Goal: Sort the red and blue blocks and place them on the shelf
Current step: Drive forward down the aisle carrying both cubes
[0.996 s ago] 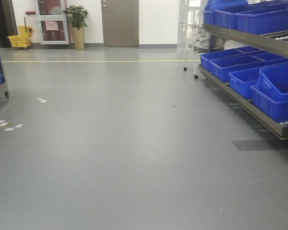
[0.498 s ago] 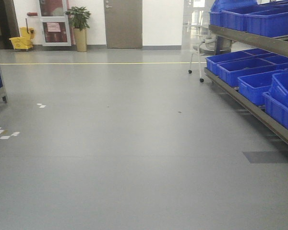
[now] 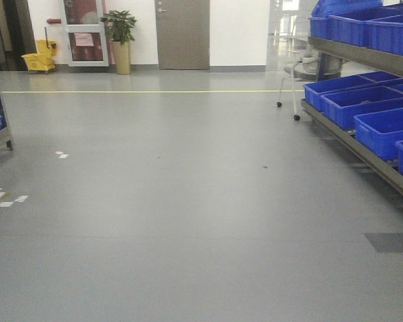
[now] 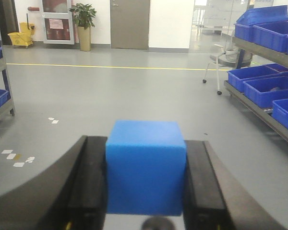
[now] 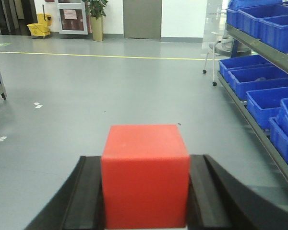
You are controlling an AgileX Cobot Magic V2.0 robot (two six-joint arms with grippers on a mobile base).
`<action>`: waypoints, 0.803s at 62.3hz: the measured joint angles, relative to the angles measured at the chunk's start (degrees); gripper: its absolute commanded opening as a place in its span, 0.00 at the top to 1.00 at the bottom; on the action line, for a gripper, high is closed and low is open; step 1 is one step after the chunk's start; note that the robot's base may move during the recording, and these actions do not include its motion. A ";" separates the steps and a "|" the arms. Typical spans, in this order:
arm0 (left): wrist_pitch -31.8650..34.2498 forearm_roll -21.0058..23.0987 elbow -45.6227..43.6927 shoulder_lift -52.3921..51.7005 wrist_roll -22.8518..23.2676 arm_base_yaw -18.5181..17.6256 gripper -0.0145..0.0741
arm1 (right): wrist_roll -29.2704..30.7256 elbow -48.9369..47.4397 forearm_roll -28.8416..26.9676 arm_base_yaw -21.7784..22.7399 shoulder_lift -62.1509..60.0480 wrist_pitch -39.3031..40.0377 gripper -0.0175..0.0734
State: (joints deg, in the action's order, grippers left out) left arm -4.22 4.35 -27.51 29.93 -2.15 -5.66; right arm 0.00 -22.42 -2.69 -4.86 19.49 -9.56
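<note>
While both wrist views look out low over the floor [image 3: 188, 201], each gripper is clamped on a cube. L gripper [image 4: 145, 143]: two black matte fingers [image 4: 93, 182], flat inner pads, curved outer flanks, pressed vs. opposite side faces of the blue block [image 4: 145, 177]. It is solid light blue w/ plain faces, crisp edges and a matte finish. R gripper [image 5: 145, 163]: same black fingers [image 5: 89, 196], closed on the red block [image 5: 145, 177]. It is solid red, matte and plain, same cube shape, filling the gap btwn the pads. Each block is held btwn its pads above the floor, well apart from the shelf [image 3: 363, 57]. Floor is smooth grey, slightly glossy, w/ a thin yellow line [image 3: 154, 92] across the far end and small white tape marks [image 3: 7, 198] at L. The shelf runs along the R side: brushed grey steel w/ flat front rails. Its tiers carry big blue plastic bins [image 3: 349, 104], rectangular and open-topped. At the far wall: grey door [image 3: 182, 33], potted plant [image 3: 119, 27], yellow mop bucket [image 3: 40, 60].
</note>
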 measured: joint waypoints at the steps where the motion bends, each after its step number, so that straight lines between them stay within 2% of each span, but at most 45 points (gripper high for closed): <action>1: 0.00 0.00 0.00 0.00 0.00 0.00 0.70 | 0.00 0.00 0.00 0.00 0.00 0.00 0.76; 50: 0.00 0.00 0.00 0.00 0.00 0.00 0.70 | 0.00 0.00 0.00 0.00 0.00 0.00 0.76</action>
State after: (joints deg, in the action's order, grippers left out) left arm -4.22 4.35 -27.51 29.93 -2.15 -5.66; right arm 0.00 -22.42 -2.69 -4.86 19.49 -9.56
